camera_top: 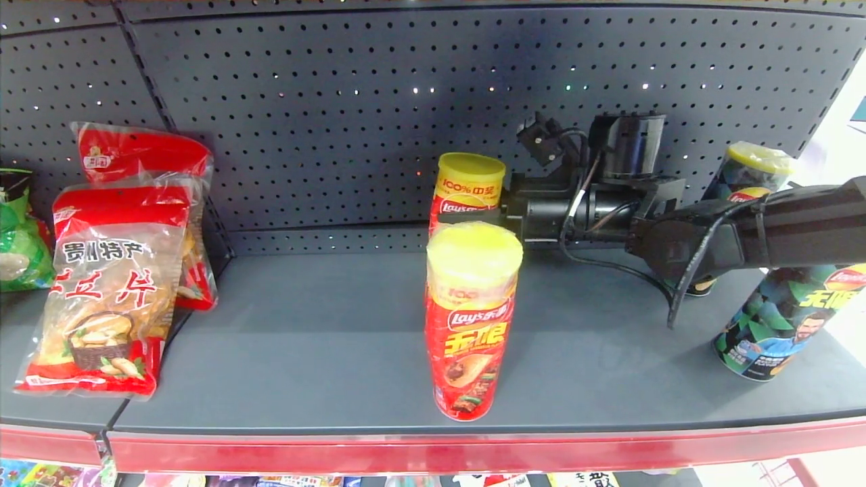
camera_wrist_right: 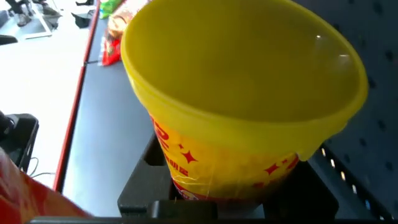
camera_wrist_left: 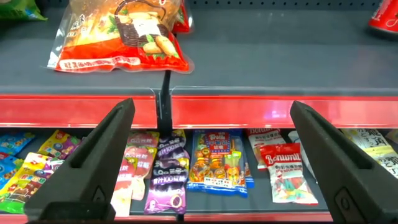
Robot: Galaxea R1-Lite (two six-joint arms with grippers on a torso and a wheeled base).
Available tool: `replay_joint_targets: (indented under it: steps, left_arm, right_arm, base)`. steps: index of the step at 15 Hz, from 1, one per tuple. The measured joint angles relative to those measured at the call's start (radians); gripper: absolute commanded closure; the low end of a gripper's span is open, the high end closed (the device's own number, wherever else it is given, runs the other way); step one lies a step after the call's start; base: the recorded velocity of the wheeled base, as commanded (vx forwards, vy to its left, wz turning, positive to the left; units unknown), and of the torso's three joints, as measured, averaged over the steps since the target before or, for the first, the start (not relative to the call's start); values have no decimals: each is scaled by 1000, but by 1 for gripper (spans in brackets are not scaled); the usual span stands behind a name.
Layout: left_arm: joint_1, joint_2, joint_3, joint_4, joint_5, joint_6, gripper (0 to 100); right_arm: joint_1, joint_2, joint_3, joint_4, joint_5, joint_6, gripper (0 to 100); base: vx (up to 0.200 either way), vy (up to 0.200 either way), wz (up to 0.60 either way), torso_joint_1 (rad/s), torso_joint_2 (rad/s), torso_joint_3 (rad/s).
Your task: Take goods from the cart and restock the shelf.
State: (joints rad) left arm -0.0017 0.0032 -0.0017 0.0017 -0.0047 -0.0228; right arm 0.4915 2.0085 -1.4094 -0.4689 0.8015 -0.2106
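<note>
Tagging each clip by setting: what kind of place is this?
Probably a shop aisle: a pegboard-backed shelf with a red price rail, chip cans and snack bags, candy packets on the shelf below.

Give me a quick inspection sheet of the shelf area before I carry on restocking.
Surface: grey shelf with a red front edge.
Job's things: rear red can upright near the back panel, held by the right gripper; front red can upright in front of it, free.
Clutter: dark cans at the right end; snack bags at the left end.
Grippers: right gripper shut on the rear red can; left gripper open and empty, facing the shelf's red edge.
Cables: black cable loops from the right wrist, hanging low over the shelf.
Surroundings: perforated back panel; sweets packets on the shelf below.
</note>
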Motion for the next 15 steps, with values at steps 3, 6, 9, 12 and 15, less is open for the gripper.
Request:
replay_joint_targets:
  steps: [3, 6, 9, 12, 15]
  left_arm:
    - [0, 0, 0, 0, 0, 0, 0]
    - [0, 0, 0, 0, 0, 0, 0]
    - [0, 0, 0, 0, 0, 0, 0]
    - [0, 0, 0, 0, 0, 0, 0]
    - [0, 0, 0, 0, 0, 0, 0]
  right_arm:
    - [-32, -9, -11, 56, -6, 1, 100]
    - [-60, -23, -11, 63, -10, 2, 100]
    - [-67, -30, -9, 63, -9, -5, 100]
    - [-56, -32, 4, 62, -1, -29, 100]
    - [-30, -34, 30, 62, 0, -53, 100]
  base:
    - [0, 0, 0, 0, 0, 0]
    - [0, 0, 0, 0, 0, 0]
    - [0, 0, 0, 0, 0, 0]
    - [0, 0, 0, 0, 0, 0]
    - [0, 0, 0, 0, 0, 0]
